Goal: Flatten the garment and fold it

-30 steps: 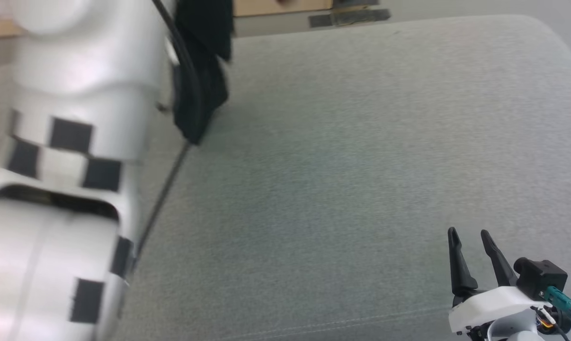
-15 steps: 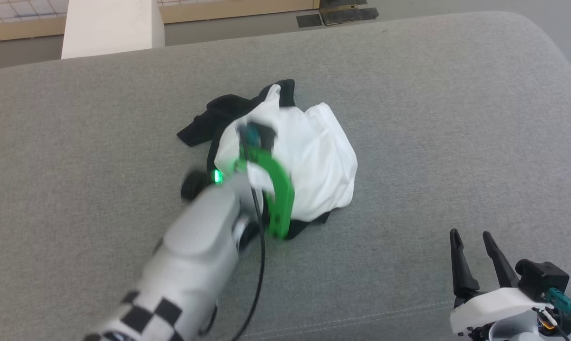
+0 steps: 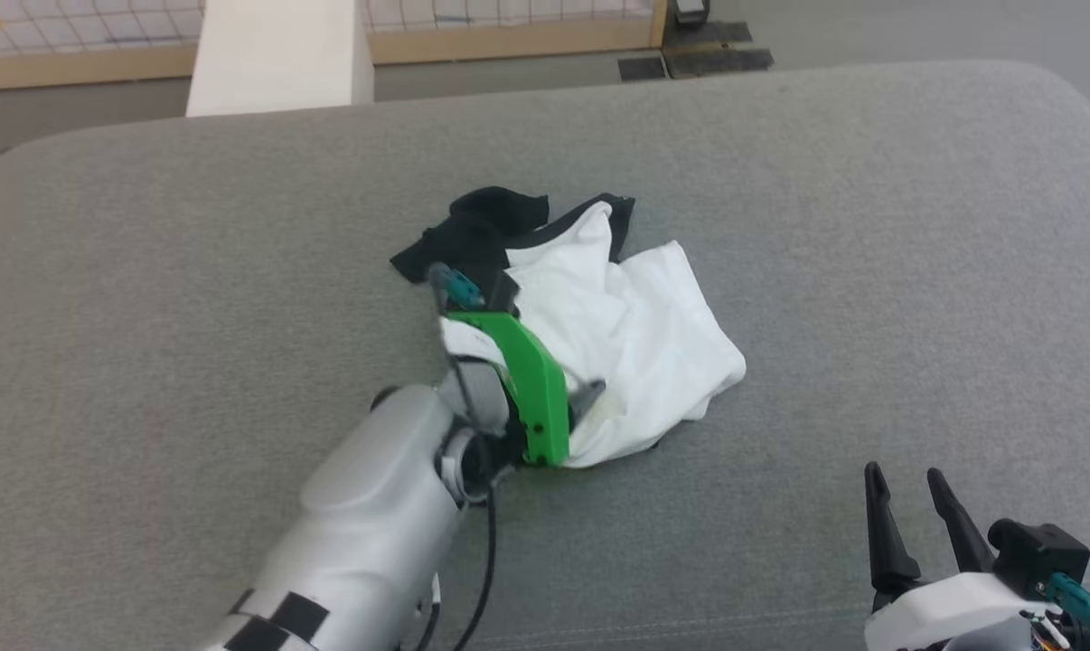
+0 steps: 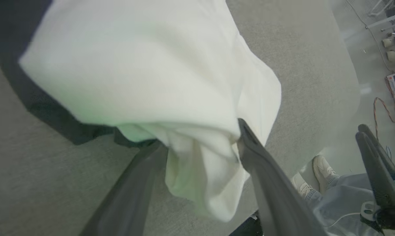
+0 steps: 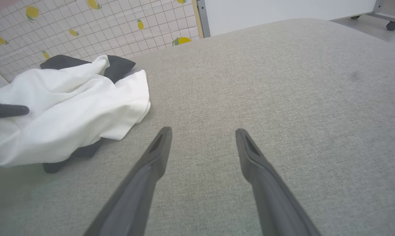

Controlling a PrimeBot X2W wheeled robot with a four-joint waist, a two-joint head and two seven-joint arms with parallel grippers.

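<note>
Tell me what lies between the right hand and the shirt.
Only bare grey cushion lies between the right hand and the shirt, as the head view shows.

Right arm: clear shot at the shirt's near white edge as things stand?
Probably yes. The right gripper is open, and only bare grey cushion lies between it and the garment. The left gripper sits at the garment's near-left side, so it shouldn't block.

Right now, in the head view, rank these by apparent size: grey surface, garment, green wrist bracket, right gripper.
1. grey surface
2. garment
3. right gripper
4. green wrist bracket
</note>
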